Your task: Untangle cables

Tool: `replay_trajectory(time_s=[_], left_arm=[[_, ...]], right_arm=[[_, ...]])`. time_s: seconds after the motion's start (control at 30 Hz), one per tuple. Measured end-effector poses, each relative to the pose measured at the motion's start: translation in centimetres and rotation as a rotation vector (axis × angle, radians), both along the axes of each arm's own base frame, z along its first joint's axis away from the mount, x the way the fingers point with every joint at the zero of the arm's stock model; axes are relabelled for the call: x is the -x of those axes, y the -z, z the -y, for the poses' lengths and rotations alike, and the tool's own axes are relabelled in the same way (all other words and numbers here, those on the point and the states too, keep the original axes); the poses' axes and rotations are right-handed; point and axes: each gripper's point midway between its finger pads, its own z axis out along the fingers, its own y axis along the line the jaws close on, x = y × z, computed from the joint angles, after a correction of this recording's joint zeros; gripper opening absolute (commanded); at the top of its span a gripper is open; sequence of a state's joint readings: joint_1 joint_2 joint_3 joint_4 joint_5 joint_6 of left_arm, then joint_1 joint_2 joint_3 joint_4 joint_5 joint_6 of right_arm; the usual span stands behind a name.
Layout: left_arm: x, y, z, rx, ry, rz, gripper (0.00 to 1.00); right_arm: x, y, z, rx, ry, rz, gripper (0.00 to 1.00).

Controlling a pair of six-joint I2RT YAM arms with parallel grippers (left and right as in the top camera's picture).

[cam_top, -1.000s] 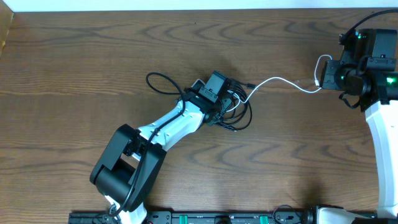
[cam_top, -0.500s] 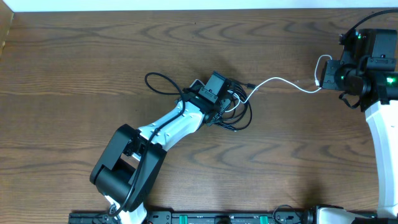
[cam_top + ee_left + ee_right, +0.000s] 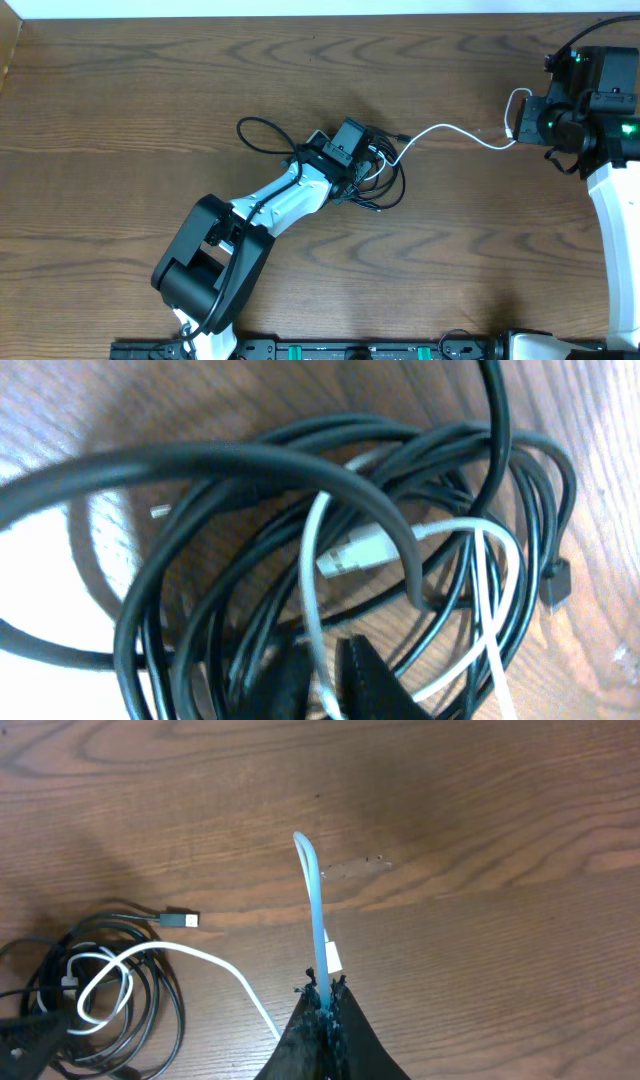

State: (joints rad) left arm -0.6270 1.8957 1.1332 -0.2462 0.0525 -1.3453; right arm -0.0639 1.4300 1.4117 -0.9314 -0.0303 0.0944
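The tangle of black cables point(image 3: 388, 182) lies mid-table, and my left arm's black cord loops out to its left. A white cable point(image 3: 450, 131) runs from the tangle to the right. My left gripper point(image 3: 366, 162) sits on the tangle. In the left wrist view its fingertips point(image 3: 366, 672) are closing on a white strand point(image 3: 312, 585) among black coils point(image 3: 250, 470), with a white plug point(image 3: 352, 553) just beyond. My right gripper point(image 3: 516, 122) is shut on the white cable's far end point(image 3: 318, 910), which arches above the gripper point(image 3: 322, 992). A black plug point(image 3: 181, 919) lies loose beside the tangle point(image 3: 95, 985).
The thick black cord point(image 3: 578, 36) of the right arm curves at the back right. A wooden edge point(image 3: 8, 50) stands at the far left corner. A black rail point(image 3: 350, 350) runs along the table's front. Bare wood point(image 3: 470, 250) lies between the arms.
My left gripper is closing onto the white strand in the tangle. The left arm's lower part shifted slightly right. The right arm has not moved.
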Motion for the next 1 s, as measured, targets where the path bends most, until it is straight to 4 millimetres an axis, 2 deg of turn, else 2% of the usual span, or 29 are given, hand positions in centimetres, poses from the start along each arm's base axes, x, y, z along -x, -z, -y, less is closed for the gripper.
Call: replay_trajectory(time_s=[0.37,0.47,0.57,0.7,0.73,0.83,0.9,1.0], left_arm=[[0.0,0.0,0.0,-0.018,0.038,0.013,0.07],[-0.1,-0.9,-0.4,-0.032,0.089,0.044,0.07],[-0.7,-4.0,-1.0,-0.032,0.147,0.127,0.07],[-1.6,-10.9,-1.7,-0.004,0.255,0.309,0.08],[-1.6,-12.9,-1.8,0.005,0.299,0.365,0.08],[-0.8,-17.3,-1.8,0.020,0.451,0.500,0.08],[0.2,-19.2,-1.6,0.020,0.575,0.574,0.08],[1.7,-20.3,-1.0,0.011,0.730,0.634,0.08]], right_arm=[[0.0,0.0,0.0,0.000,0.000,0.000,0.01],[0.0,0.0,0.0,0.000,0.000,0.000,0.01],[0.0,0.0,0.0,0.000,0.000,0.000,0.01],[0.0,0.0,0.0,0.000,0.000,0.000,0.01],[0.0,0.0,0.0,0.000,0.000,0.000,0.01],[0.0,0.0,0.0,0.000,0.000,0.000,0.01],[0.0,0.0,0.0,0.000,0.000,-0.002,0.01],[0.0,0.1,0.0,0.000,0.000,-0.004,0.01]])
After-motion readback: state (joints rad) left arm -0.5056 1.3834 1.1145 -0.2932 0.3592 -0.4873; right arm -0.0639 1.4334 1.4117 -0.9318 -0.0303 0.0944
